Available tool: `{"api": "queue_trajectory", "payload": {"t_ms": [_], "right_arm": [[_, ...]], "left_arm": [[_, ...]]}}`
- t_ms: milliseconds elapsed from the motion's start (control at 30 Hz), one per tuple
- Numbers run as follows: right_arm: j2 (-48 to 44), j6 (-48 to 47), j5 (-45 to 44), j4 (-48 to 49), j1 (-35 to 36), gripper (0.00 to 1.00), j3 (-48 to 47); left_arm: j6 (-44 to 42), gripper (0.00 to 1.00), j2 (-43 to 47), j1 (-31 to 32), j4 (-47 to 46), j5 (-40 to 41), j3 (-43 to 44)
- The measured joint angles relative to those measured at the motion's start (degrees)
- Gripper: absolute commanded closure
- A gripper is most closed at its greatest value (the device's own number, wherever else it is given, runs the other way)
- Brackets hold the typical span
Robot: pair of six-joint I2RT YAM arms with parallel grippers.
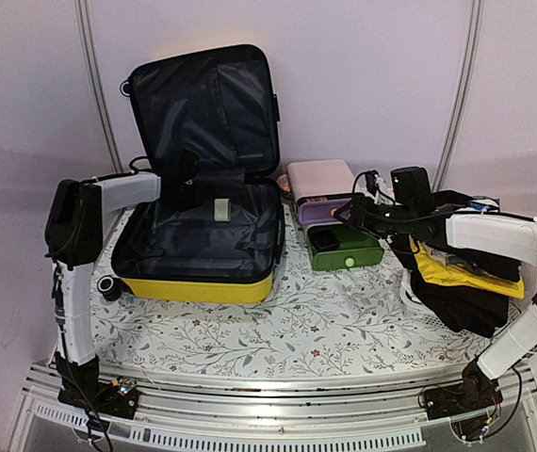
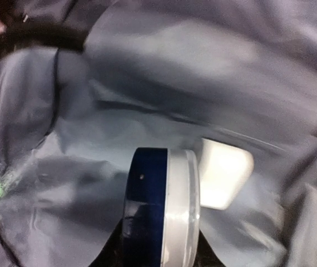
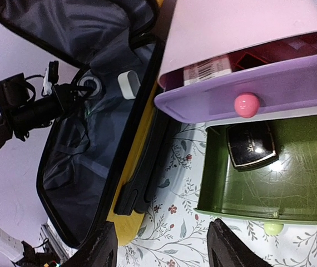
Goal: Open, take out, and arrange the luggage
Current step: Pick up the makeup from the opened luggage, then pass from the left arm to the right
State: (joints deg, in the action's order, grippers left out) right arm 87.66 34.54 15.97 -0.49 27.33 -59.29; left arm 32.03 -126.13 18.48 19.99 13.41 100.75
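**A:** Where is the luggage?

**B:** The luggage lies open on the table, left of centre. Its yellow shell is down and the lid stands upright against the back wall, showing black lining.

**A:** And the left hand?

**B:** The left hand is inside the lower half, near the hinge. Its camera shows a round blue-and-white tin on edge, right in front of the lens, with a white box just beside it. The fingers are most likely closed on the tin.

**A:** The right one?

**B:** The right hand hangs over the table at the front of the drawer box. Its fingers are apart and hold nothing. The green drawer stands open.
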Motion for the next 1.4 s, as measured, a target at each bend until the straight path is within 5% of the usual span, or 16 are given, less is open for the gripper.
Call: {"api": "queue_trajectory", "payload": {"t_ms": [267, 433, 567, 867, 1400], "right_arm": [[-0.57, -10.8, 13.53, 3.04, 1.03, 0.4, -1.66], [-0.83, -29.44, 5.14, 1.4, 10.8, 0.31, -8.96], [-3.82, -52.33, -2.51, 9.42, 22.03, 0.3, -4.42], [-5.53, -87.03, -10.82, 27.65, 27.45, 0.35, 6.45], [-3.39, -118.81, -14.12, 41.86, 29.07, 0.32, 13.0]], "left_arm": [[-2.47, 0.92, 20.76, 0.28, -6.64, -24.57, -15.26], [6.54, 0.94, 32.15, 1.36, -21.64, -42.82, -29.77], [16.79, 0.94, 33.75, 3.8, -31.71, -53.53, -36.0], [27.85, 0.92, 33.75, 12.7, -37.81, -65.0, -37.51], [34.25, 0.91, 33.77, 14.62, -41.83, -72.76, -40.28]]}}
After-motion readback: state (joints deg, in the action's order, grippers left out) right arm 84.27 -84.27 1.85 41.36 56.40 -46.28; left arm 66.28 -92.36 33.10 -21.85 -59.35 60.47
